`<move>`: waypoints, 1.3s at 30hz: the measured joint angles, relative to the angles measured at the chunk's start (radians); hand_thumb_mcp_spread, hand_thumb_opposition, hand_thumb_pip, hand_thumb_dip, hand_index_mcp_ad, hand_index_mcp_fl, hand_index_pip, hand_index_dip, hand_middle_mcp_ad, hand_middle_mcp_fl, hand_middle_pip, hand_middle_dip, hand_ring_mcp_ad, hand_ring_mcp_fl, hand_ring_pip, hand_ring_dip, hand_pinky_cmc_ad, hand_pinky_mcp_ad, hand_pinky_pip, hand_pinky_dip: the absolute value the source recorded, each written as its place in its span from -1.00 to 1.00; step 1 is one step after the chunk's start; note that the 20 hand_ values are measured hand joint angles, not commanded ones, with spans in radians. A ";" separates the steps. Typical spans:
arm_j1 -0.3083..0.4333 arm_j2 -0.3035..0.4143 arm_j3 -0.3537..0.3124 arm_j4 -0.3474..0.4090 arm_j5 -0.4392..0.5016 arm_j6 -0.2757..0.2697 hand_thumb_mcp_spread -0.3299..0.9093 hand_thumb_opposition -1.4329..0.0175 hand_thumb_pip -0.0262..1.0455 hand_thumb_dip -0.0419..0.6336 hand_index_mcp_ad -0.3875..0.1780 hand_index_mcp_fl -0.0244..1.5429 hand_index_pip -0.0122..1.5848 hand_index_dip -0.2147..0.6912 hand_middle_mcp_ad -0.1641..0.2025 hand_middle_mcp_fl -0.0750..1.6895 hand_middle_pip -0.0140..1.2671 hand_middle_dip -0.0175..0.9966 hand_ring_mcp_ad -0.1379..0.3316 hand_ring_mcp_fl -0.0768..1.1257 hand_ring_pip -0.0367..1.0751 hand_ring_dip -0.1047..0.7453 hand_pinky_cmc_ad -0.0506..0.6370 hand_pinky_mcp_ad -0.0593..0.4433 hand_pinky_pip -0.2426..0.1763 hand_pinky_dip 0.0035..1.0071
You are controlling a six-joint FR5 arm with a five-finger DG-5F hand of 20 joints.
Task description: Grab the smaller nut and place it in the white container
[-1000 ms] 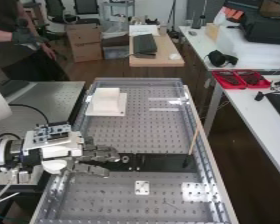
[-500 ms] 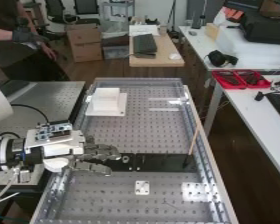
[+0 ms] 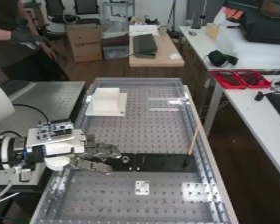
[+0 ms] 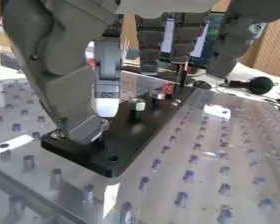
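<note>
The hand (image 3: pixel 94 157) is over the left end of a black plate (image 3: pixel 167 162) in the high view, its fingers extended toward the right. In the wrist view the hand (image 4: pixel 61 75) has its thumb low at the plate (image 4: pixel 134 135), beside a small metal piece (image 4: pixel 104 123) partly hidden by the thumb tip. A white-tipped finger hangs just above that piece; a hold on it is not visible. A hex nut (image 4: pixel 137 104) and another metal nut (image 4: pixel 157 95) stand farther along the plate. The white container (image 3: pixel 106 100) sits on the bench's far left part.
The perforated bench top (image 3: pixel 134 132) has raised metal rails along its sides. A thin wooden stick (image 3: pixel 194 140) with a dark tip leans near the plate's right end. A small white plate (image 3: pixel 142 187) lies nearer the camera. Red trays (image 3: pixel 240 79) are on a side table.
The hand has shifted slightly rightward and a little toward the bench's far end. Its fingers keep about the same extended pose; the plate and the container have not moved.
</note>
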 joint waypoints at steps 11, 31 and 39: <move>-0.008 0.004 -0.004 -0.004 -0.004 -0.015 0.26 -0.19 0.29 -0.17 -0.28 -0.94 0.97 -0.09 0.20 -0.82 -0.78 -0.52 0.05 -0.87 -0.77 -0.54 0.20 0.35 0.03 -0.50; -0.004 0.002 0.007 -0.039 0.001 -0.046 0.28 -0.24 0.36 -0.13 -0.30 -0.94 0.97 -0.09 0.20 -0.82 -0.77 -0.50 0.05 -0.87 -0.78 -0.54 0.20 0.35 0.03 -0.50; -0.004 0.003 0.009 -0.032 0.001 -0.033 0.28 -0.24 0.36 -0.13 -0.30 -0.94 0.97 -0.09 0.20 -0.82 -0.77 -0.50 0.05 -0.87 -0.78 -0.54 0.20 0.35 0.03 -0.50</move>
